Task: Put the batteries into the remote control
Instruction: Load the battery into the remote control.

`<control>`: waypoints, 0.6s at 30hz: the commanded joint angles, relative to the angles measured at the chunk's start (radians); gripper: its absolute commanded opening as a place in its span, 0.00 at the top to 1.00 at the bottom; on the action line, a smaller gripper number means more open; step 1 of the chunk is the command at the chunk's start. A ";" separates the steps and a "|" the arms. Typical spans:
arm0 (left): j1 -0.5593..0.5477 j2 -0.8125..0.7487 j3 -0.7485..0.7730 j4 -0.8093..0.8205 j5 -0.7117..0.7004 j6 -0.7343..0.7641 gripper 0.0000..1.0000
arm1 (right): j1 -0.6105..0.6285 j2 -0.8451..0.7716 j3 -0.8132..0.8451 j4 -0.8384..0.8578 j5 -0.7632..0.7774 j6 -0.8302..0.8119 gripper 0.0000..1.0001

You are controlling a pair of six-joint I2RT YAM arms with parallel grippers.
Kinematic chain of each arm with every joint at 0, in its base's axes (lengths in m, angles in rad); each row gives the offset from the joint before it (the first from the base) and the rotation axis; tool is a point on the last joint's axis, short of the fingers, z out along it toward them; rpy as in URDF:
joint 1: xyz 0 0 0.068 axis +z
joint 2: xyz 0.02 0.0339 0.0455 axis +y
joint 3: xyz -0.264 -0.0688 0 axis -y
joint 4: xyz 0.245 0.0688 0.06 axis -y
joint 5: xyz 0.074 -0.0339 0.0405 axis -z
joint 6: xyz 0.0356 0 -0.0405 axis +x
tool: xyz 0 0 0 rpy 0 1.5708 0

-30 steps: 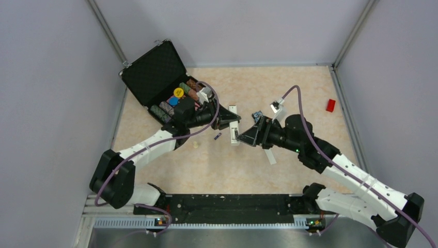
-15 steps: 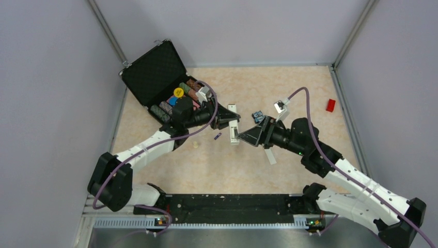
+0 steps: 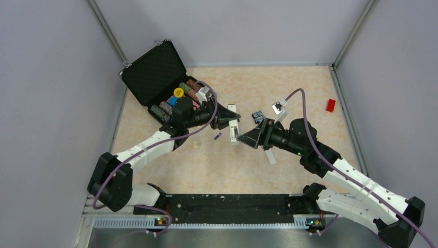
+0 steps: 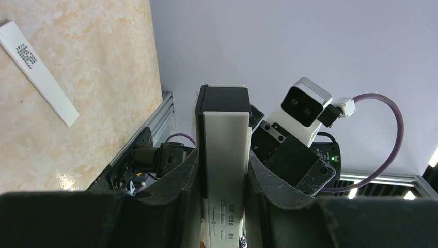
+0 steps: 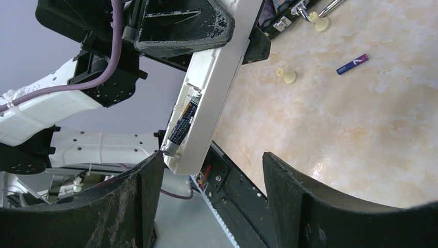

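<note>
Left gripper (image 3: 230, 118), one of two, is clamped across the narrow width of the single remote control (image 3: 235, 130), with both fingers (image 4: 181, 178) pressed to its white sides. The remote is a slim white bar held above the table (image 3: 299, 88) near its centre. In the top view its long axis runs roughly far to near, slightly off square. In the left wrist view it rises from the fingers to a black cap at its free end, and small printed button marks show low on the white face. In the right wrist view it is tilted, with its open compartment turned toward the right gripper (image 5: 212, 157).

Batteries — two.
- **Seated battery** (image 5: 182, 125): a dark cylinder with a metal tip, lying lengthwise in the compartment near the remote's lower end.
- **Loose battery** (image 3: 218, 136): purple-black, flat on the table just left of the remote, touching nothing.

Jaws of the right gripper stand well apart with nothing between them. The tips are near the compartment, but contact cannot be judged.

Other items, left to right:
- one open black case (image 3: 154, 76) holding coloured pieces
- two cream pawn-shaped pieces (image 5: 285, 76) — the second piece (image 5: 318, 21) sits higher in that view
- one blue-and-black gadget (image 3: 257, 115)
- one white strip (image 3: 269, 156) lying flat
- one red block (image 3: 330, 105) at far right, well apart from the rest
</note>
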 commanded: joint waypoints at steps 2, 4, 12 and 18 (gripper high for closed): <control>0.004 -0.040 0.014 0.066 0.007 -0.006 1.00 | -0.009 0.014 0.016 0.036 0.004 -0.020 0.32; 0.003 -0.045 0.015 0.065 0.009 -0.003 1.00 | -0.009 0.018 0.016 0.037 0.008 -0.017 0.32; 0.004 -0.061 0.018 0.054 0.016 0.026 1.00 | -0.010 0.040 0.013 0.031 0.027 0.014 0.33; 0.004 -0.076 0.028 0.029 0.023 0.042 1.00 | -0.009 0.046 -0.003 0.034 0.059 0.039 0.34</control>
